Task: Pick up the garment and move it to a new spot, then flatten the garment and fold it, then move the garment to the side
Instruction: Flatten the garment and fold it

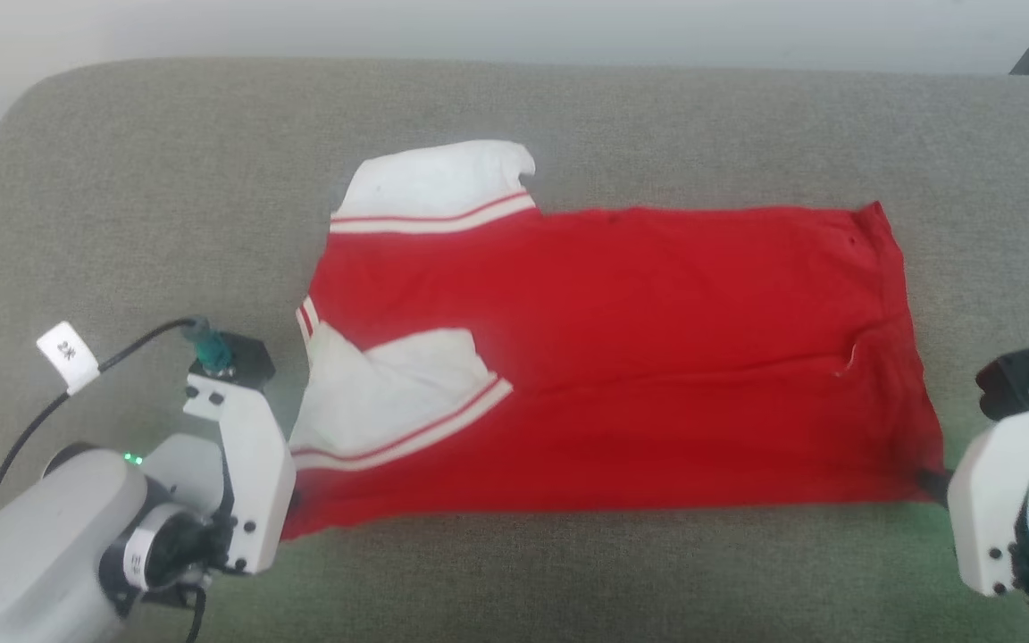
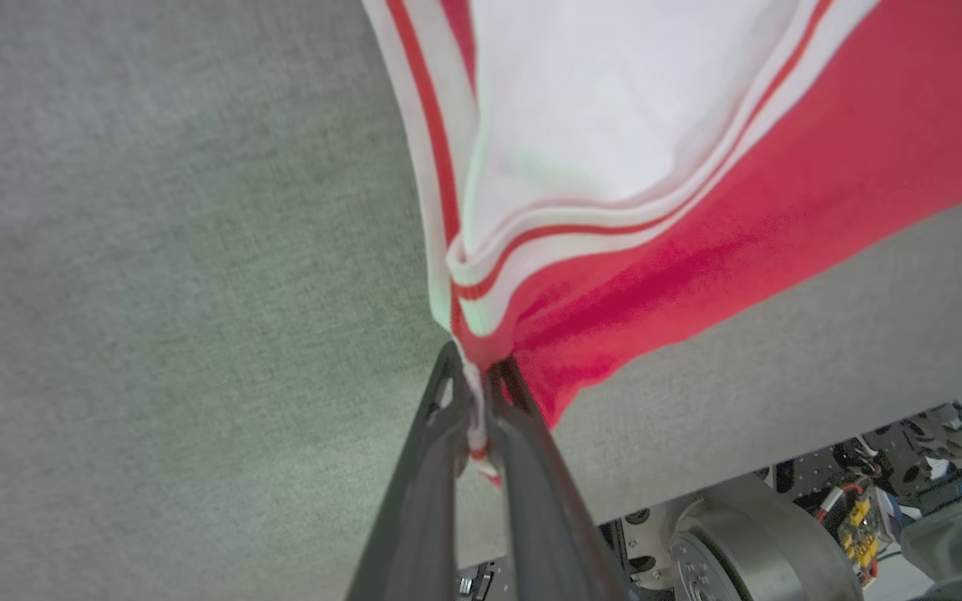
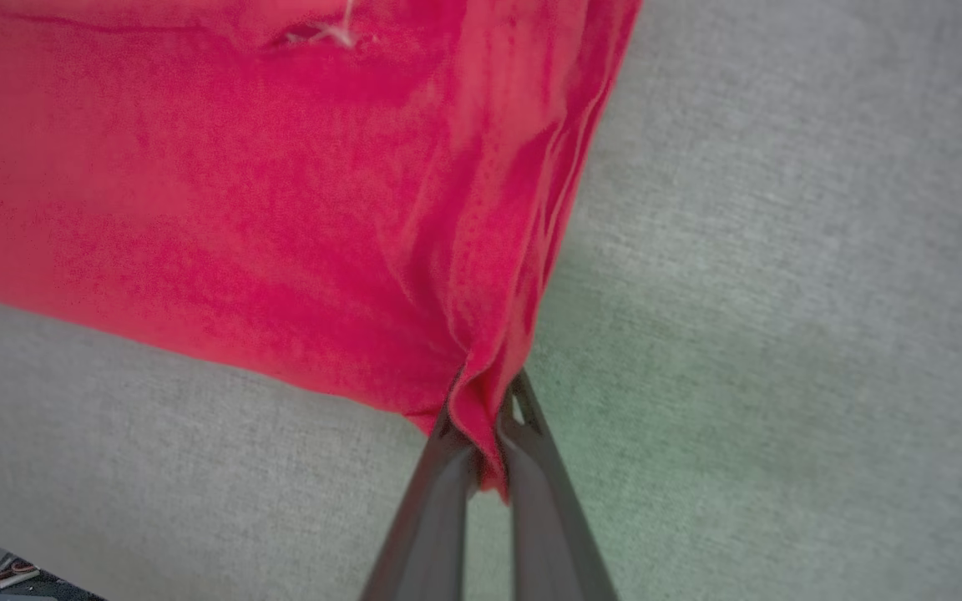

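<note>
Garment (image 1: 639,357) lies spread on the grey table (image 1: 568,107), sleeves toward my left. My left claw (image 2: 481,380) pinches its near sleeve-side corner; my right claw (image 3: 485,413) pinches the near hem corner. Flattening looks mostly done, but a little more is likely next: let go of both corners, leaving the garment spread out.

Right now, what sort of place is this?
Likely a robot test lab: a grey cloth-covered table, one shirt spread on it, and bare wiring on machinery below its edge.
</note>
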